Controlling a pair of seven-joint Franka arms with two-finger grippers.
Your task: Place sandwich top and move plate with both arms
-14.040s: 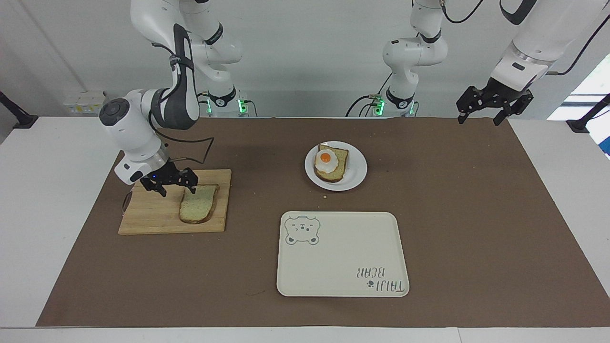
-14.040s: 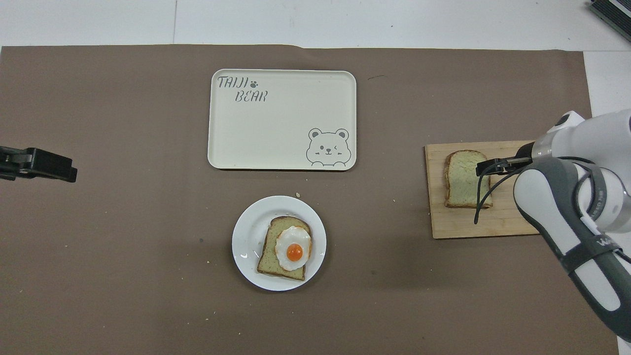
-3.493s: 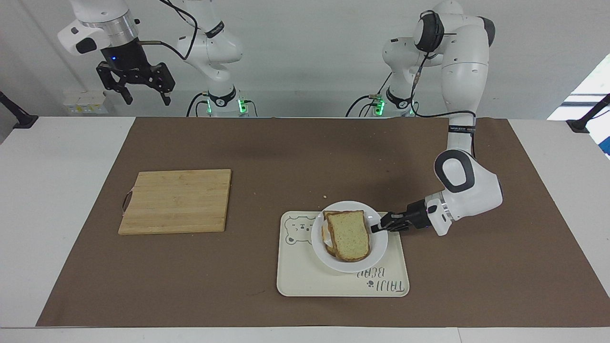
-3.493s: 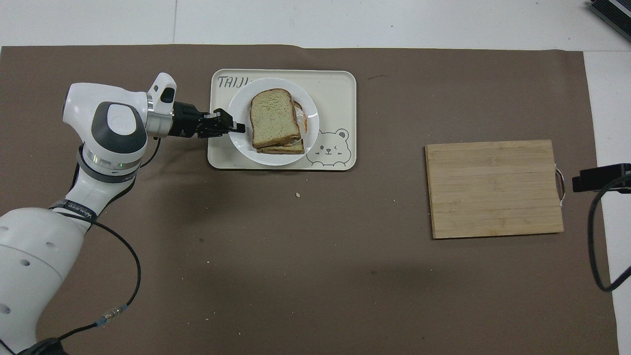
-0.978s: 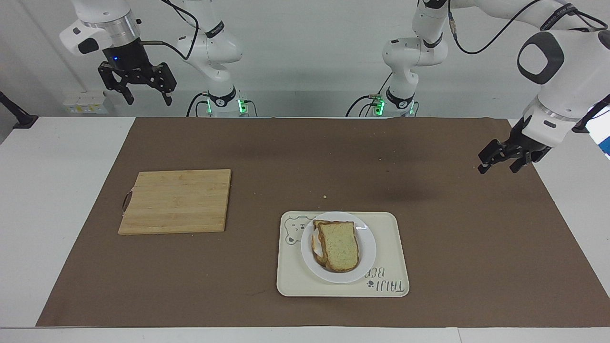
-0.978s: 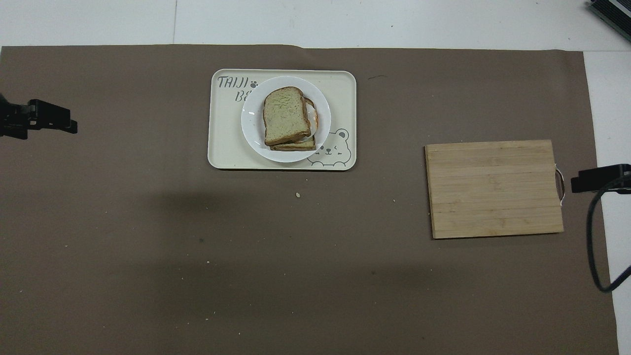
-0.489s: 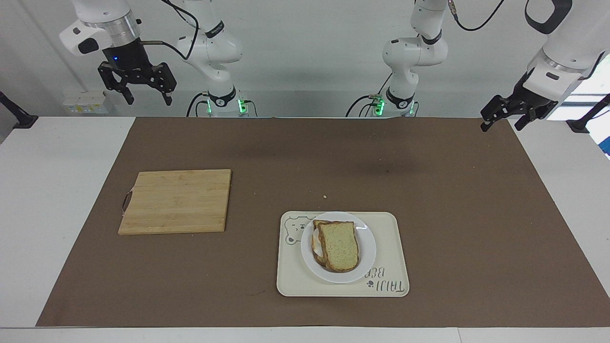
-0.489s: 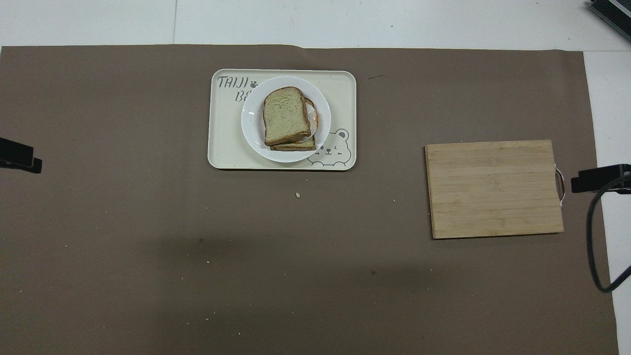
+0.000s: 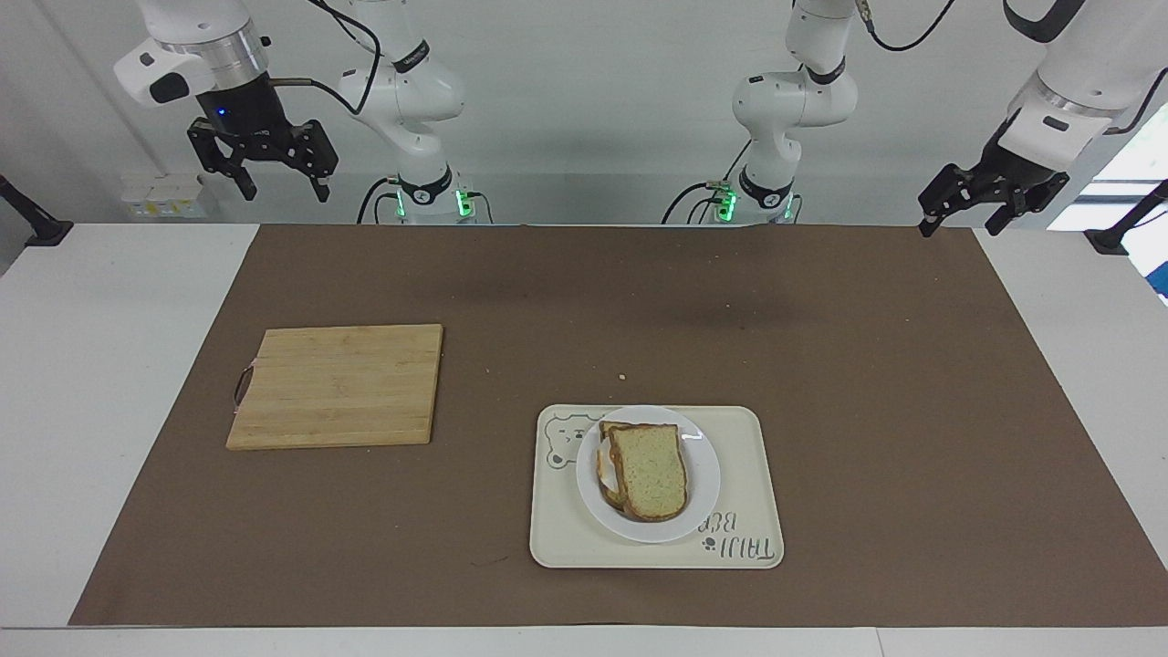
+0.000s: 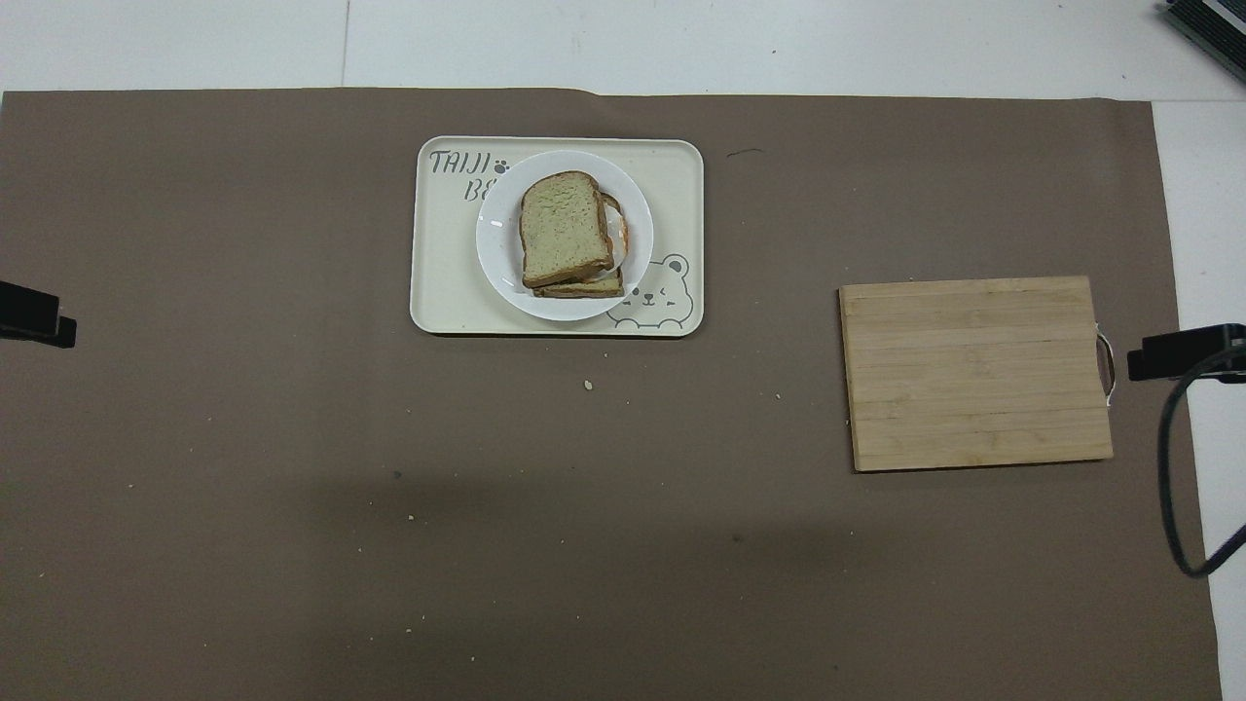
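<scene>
The sandwich top (image 9: 649,472) (image 10: 563,229), a tan bread slice with brown crust, lies on the lower slice and egg on the white plate (image 9: 704,476) (image 10: 496,248). That plate rests on the cream bear tray (image 9: 748,438) (image 10: 681,195). My left gripper (image 9: 961,208) hangs open and empty, high over the brown mat's corner at the left arm's end. Only its tip (image 10: 34,316) shows in the overhead view. My right gripper (image 9: 283,187) waits open and empty, raised above the table's edge at the right arm's end, its tip (image 10: 1183,352) just showing in the overhead view.
A wooden cutting board (image 9: 336,385) (image 10: 976,372) lies bare toward the right arm's end. A brown mat (image 9: 867,383) covers the table's middle. A few crumbs (image 9: 621,376) lie on it, nearer to the robots than the tray.
The right arm has risen from low over the cutting board at its own end. The plate and the sandwich are now on the tray, and the left arm is back close to where it was.
</scene>
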